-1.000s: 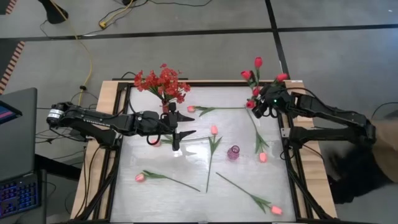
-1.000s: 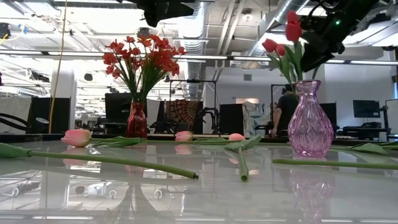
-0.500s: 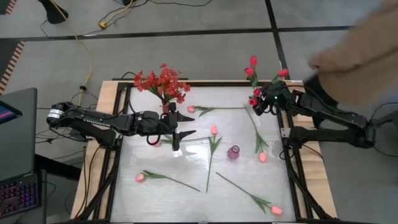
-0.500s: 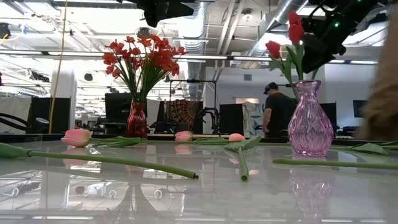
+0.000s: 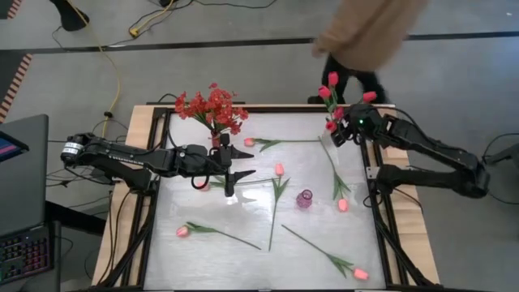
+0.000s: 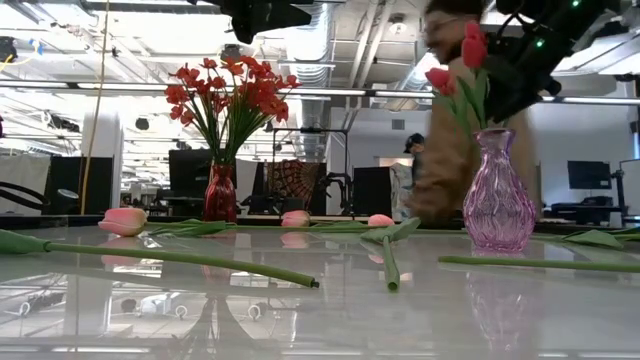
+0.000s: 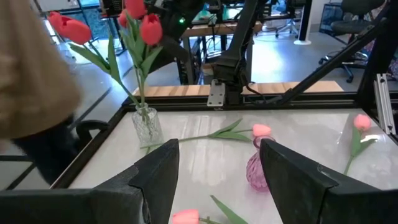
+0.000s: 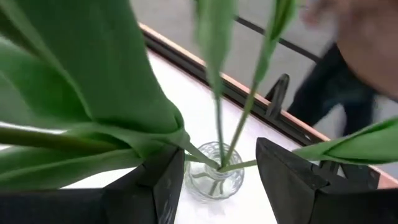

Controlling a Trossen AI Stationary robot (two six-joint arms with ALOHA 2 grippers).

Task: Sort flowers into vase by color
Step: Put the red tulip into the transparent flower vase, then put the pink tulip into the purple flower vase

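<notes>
We take the pink glass vase (image 5: pixel 304 199) near the middle of the white table (image 5: pixel 243 259) as our landmark. It stands empty of flowers.

Our left gripper (image 5: pixel 233 165) hangs over the table to the left of the pink vase, its two fingers spread apart with nothing between them; in its wrist view the pink vase shows through the gap.

Our right gripper (image 5: pixel 340 134) is up at the table's far right corner, beyond the pink vase, directly over a small clear glass vase (image 8: pixel 214 170). Its fingers (image 8: pixel 292 180) stand apart on either side of that clear vase, with green leaves and stems crowding between them; we cannot tell whether they press on any stem. The red tulips (image 5: pixel 330 91) stand in this clear vase.

Far to the left of the pink vase, at the table's back edge, a red vase (image 6: pixel 219 192) holds the spray of small red blossoms (image 5: pixel 211 107).

Pink tulips (image 5: pixel 279 169) lie loose on the table around the pink vase: several to its left, one just to its right, one nearer the front right corner.

A person in a tan top (image 5: pixel 369 28) stands behind the table, beyond the clear vase.
</notes>
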